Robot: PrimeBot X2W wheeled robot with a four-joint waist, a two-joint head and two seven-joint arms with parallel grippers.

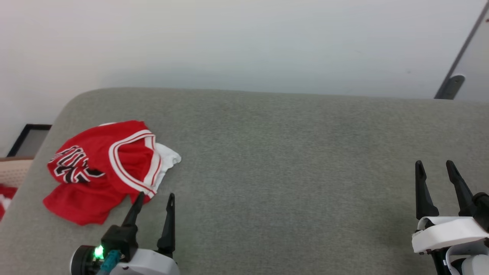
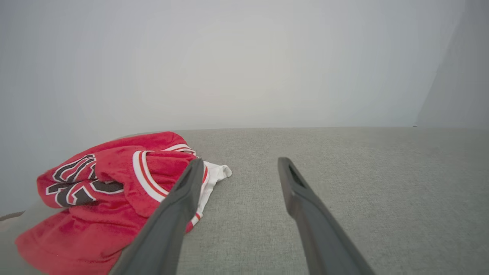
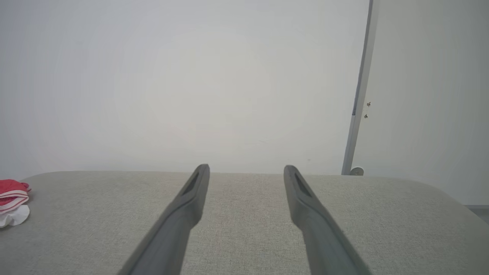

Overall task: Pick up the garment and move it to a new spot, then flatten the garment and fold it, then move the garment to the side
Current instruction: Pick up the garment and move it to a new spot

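On grey surface (image 1: 286, 160), crumpled garment (image 1: 97, 170)

The grey cloth-covered surface (image 1: 298, 152) has rounded far corners and a fine weave; the garment (image 1: 95, 172), a red jersey with white-and-red trim, lies crumpled directly on it near its left edge; a white inner fold pokes out toward the surface's middle.
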